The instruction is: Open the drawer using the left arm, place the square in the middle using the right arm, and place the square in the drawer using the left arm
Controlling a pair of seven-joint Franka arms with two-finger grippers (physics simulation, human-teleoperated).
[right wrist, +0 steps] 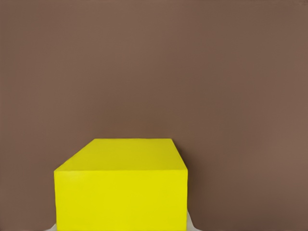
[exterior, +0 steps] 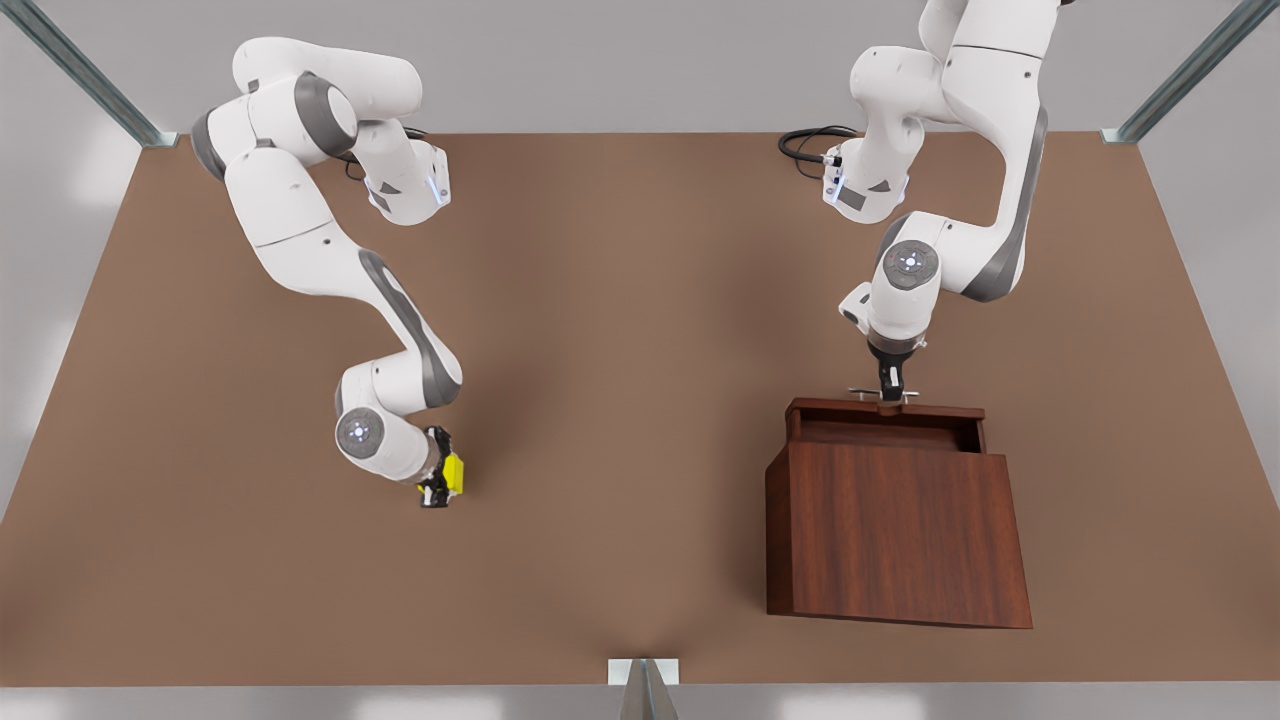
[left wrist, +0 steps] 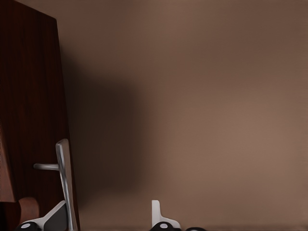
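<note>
The drawer (exterior: 880,428) of the reddish-brown cabinet (exterior: 895,530) stands pulled out a short way, on the front view's right. My left gripper (exterior: 891,392) is at its silver bar handle (exterior: 868,393). In the left wrist view the handle (left wrist: 64,173) runs just inside one finger (left wrist: 48,219) of the left gripper (left wrist: 106,225), whose fingers stand apart, open. On the front view's left, my right gripper (exterior: 438,480) is shut on the square (exterior: 454,473), a yellow cube, low over the table. The square (right wrist: 120,187) sits close to the right wrist camera. The middle (exterior: 640,400) is bare brown tabletop.
The drawer's front rises beside the left gripper. A black cable (exterior: 805,145) lies at the table's far edge near one arm's base. Metal frame posts stand at the far corners (exterior: 90,75) and at the near edge (exterior: 643,690).
</note>
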